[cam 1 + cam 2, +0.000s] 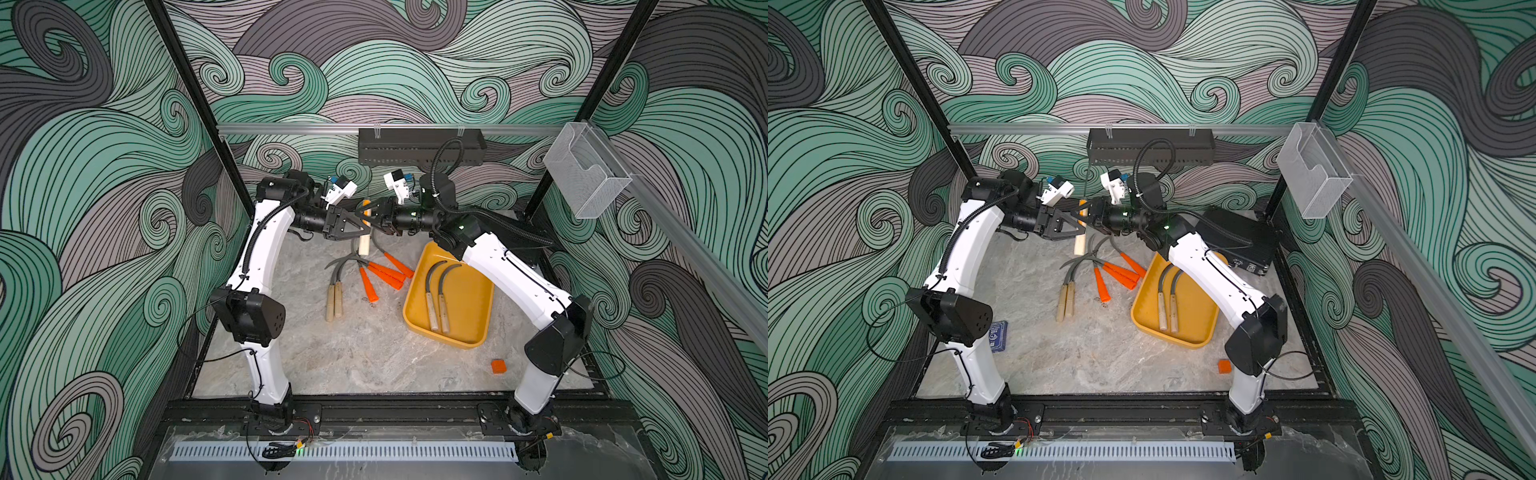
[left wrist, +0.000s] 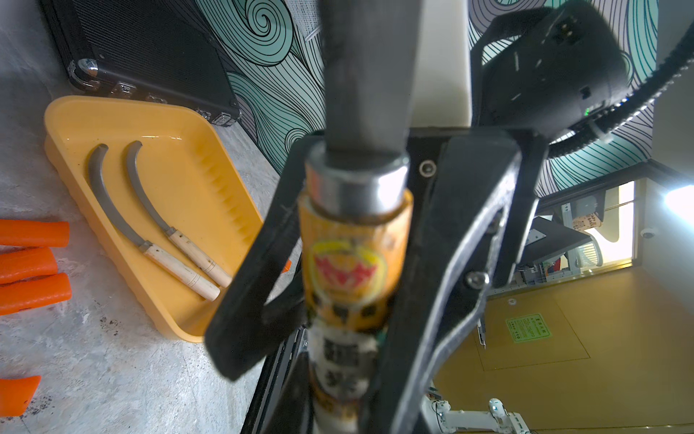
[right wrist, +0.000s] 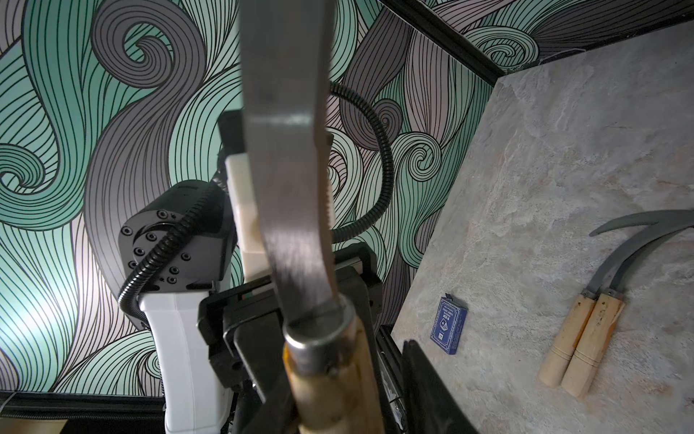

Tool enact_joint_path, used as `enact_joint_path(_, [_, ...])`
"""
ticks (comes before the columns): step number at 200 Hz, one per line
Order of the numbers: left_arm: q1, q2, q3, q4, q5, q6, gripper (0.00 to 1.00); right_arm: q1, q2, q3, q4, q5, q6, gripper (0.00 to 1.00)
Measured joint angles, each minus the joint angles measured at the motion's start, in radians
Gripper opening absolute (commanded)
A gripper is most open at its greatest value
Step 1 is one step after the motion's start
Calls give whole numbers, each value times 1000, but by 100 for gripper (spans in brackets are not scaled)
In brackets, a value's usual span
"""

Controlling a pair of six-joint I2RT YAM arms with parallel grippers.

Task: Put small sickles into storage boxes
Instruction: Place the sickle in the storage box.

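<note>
Over marble tabletop (image 1: 374, 353), left tool (image 1: 362, 227) clamps sickle handle (image 1: 364, 246), right tool (image 1: 371, 217) opposite.

Far end of desk (image 1: 353, 361), 12 o'clock: both arms meet. Left fingers (image 1: 349, 235) clamped on pale-handled sickle (image 1: 364, 245), handle hanging down. Right fingers (image 1: 379, 206) at same handle's upper part, grip unclear. Mid-desk: orange-handled sickles (image 1: 384, 274) fanned, wooden-handled pair (image 1: 333, 301) at their 8 o'clock. Yellow tray (image 1: 478, 291) at 3 o'clock, two sickles (image 1: 436, 307) inside. Orange cube (image 1: 498, 366) at 5 o'clock.
</note>
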Motion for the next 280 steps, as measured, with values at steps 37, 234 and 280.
enact_joint_path(37, [-1,0,0,0,9,-1,0,1,3,16,2,0,-3,28])
enact_joint_path(234, [-8,-1,42,0,-135,-15,77,2,57,137,-61,5,-28,0])
enact_joint_path(280, [-7,-29,54,2,-200,-68,78,-3,52,130,-129,40,-76,0])
